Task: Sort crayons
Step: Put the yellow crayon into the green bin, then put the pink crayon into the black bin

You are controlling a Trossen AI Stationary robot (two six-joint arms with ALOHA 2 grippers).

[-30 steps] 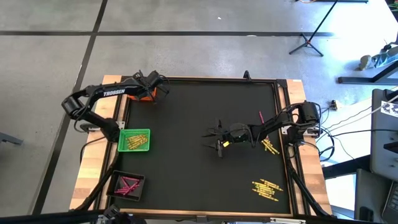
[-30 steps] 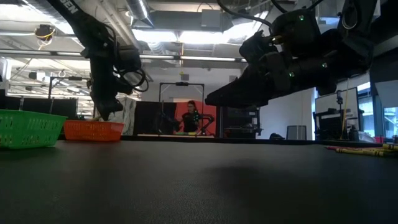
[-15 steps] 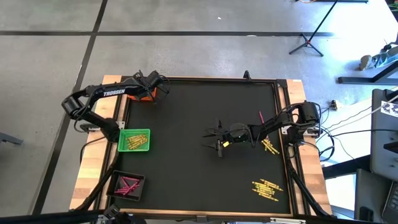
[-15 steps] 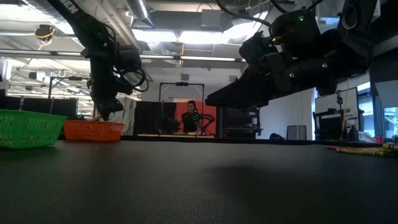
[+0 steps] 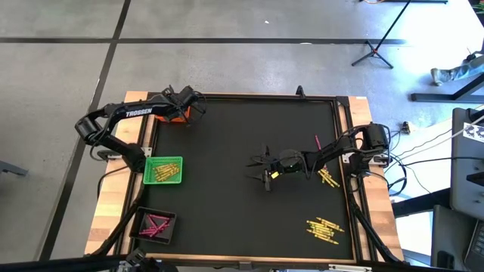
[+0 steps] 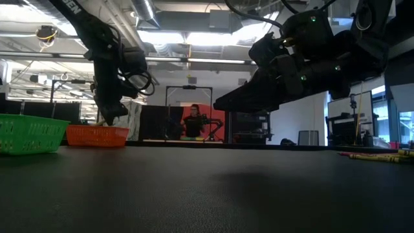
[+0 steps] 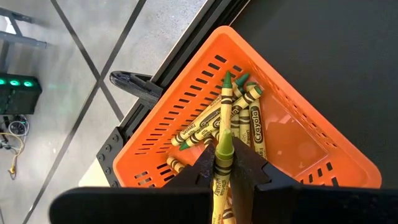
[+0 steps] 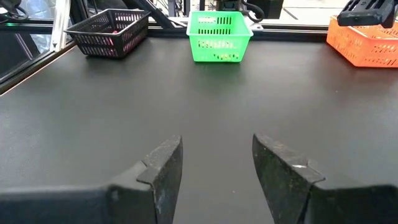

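Left gripper (image 7: 222, 163) pinches a crayon (image 7: 224, 118) directly over the orange tray (image 7: 292, 134), other crayons below it. Step looks like drop-off; next, fingers part. Right gripper (image 8: 217, 163) spread, empty, low at mid-mat; loose crayons (image 5: 325, 227) lie behind it by the right edge. Black mat (image 5: 234, 136), concrete floor, a person (image 6: 193, 122) in the lab beyond.

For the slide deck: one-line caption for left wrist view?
Left gripper holds a green crayon over the orange tray.
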